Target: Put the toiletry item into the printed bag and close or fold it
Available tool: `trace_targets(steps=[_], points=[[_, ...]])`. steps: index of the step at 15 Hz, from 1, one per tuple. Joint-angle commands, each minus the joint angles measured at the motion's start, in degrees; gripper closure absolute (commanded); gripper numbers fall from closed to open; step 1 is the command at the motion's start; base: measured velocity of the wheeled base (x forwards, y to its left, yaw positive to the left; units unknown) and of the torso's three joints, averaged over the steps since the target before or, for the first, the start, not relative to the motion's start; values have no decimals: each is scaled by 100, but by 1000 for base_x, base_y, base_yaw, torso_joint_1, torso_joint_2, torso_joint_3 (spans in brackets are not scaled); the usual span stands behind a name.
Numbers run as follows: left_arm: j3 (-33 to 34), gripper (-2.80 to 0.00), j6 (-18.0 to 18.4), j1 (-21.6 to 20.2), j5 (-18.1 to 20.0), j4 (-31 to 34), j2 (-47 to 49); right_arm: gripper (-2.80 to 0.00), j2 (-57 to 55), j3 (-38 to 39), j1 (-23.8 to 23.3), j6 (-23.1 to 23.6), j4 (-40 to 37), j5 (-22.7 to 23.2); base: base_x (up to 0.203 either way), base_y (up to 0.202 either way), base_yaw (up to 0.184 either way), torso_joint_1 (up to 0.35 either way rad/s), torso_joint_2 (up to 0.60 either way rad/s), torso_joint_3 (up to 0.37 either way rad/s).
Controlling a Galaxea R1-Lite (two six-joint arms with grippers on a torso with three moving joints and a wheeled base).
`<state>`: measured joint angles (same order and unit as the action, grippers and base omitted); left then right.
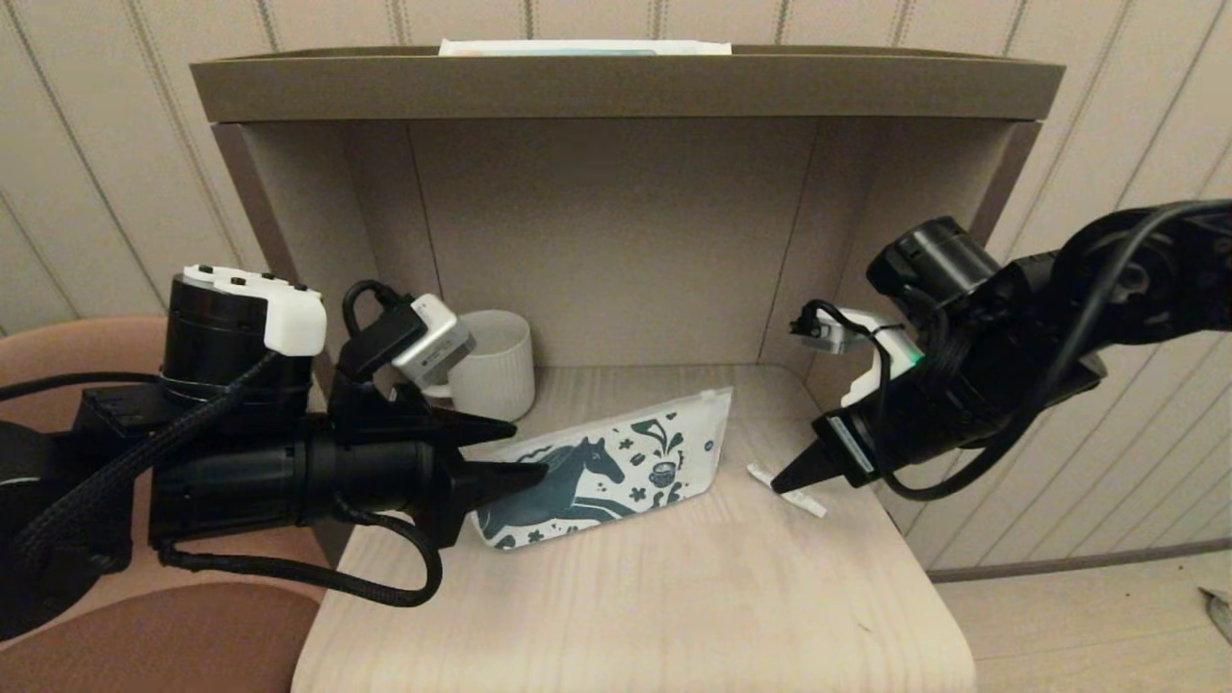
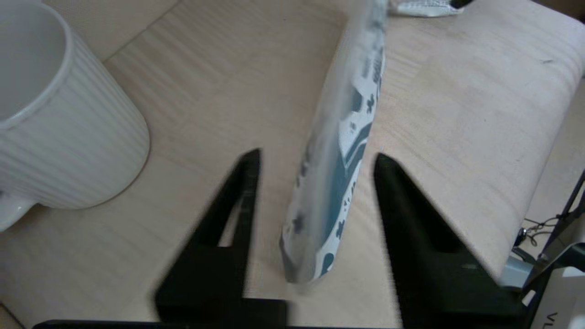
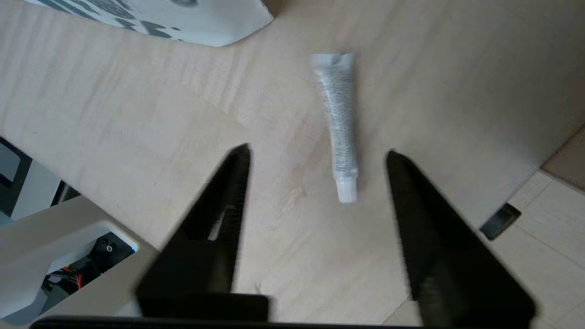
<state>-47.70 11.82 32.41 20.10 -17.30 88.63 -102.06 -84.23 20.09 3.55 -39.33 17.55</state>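
Note:
The printed bag (image 1: 616,462), white with a teal horse, lies slanted across the middle of the wooden shelf (image 1: 674,597). My left gripper (image 1: 527,449) is open at the bag's left end. In the left wrist view the bag (image 2: 352,137) runs nearly edge-on between the two spread fingers of the left gripper (image 2: 317,157), touching neither. The toiletry item (image 1: 810,504), a slim white tube, lies on the shelf right of the bag. My right gripper (image 1: 778,484) hovers over it, open. In the right wrist view the tube (image 3: 340,123) points its cap into the gap of the right gripper (image 3: 317,153), ungripped.
A white ribbed mug (image 1: 493,361) stands at the back left, close behind the left gripper, and shows beside the bag as the mug (image 2: 59,128). The niche's side walls (image 1: 837,250) and back wall close in the shelf. A pink chair (image 1: 115,635) sits left.

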Motion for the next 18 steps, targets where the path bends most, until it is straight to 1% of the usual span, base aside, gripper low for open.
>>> trace_targets(steps=[1, 5, 7, 10, 16, 17, 18], points=[[7, -280, 18, 2, 12, -10, -46, -280, 205, 110, 14, 5, -22, 11, 0, 0, 0, 0, 0, 0], [-41, -280, 3, -3, 3, -28, -226, -280, 620, 345, 63, 5, -21, 16, 0, 0, 0, 0, 0, 0], [-71, -280, -13, -115, 13, -33, -444, -280, 833, 449, 135, 5, -22, 10, 0, 0, 0, 0, 0, 0], [-57, -280, -14, -130, 12, -12, -758, -280, 1143, 536, 169, -5, -22, 4, 0, 0, 0, 0, 0, 0], [-29, -280, 3, -139, -4, -2, -989, -280, 1639, 678, 215, -34, -57, 2, 0, 0, 0, 0, 0, 0], [-13, 0, 4, -139, -21, 2, -1010, -280, 1691, 728, 224, -30, -47, 2, 0, 0, 0, 0, 0, 0], [11, 0, 1, -139, -12, 43, -1069, 0, 1781, 783, 244, -30, -31, 2, 0, 0, 0, 0, 0, 0]])
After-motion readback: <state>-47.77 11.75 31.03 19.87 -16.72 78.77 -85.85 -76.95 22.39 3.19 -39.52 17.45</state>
